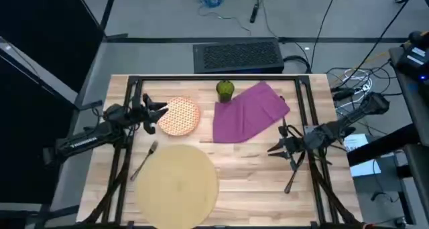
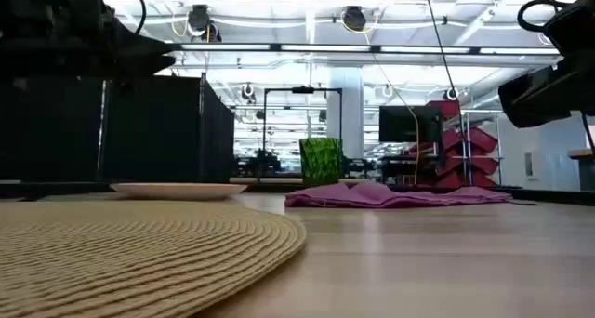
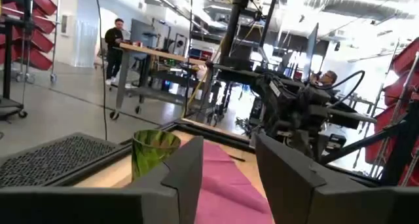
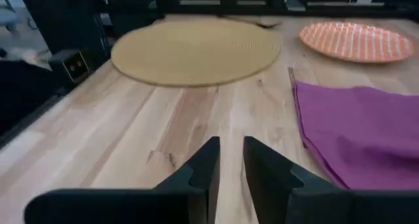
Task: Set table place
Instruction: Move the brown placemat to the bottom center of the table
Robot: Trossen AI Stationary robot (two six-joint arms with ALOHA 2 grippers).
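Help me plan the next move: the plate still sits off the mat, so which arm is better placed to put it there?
Left, probably. The left claw hovers right at the plate, with the mat just below on the same side. The right claw waits across the table, beyond the purple napkin.

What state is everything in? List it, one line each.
mat: flat, bare.
plate: flat, off the mat, empty.
cup: upright.
napkin: lying flat, loosely folded.
fork: lying at the mat's edge.
left tool: open, empty, beside the plate.
right tool: beside the napkin, holding nothing.
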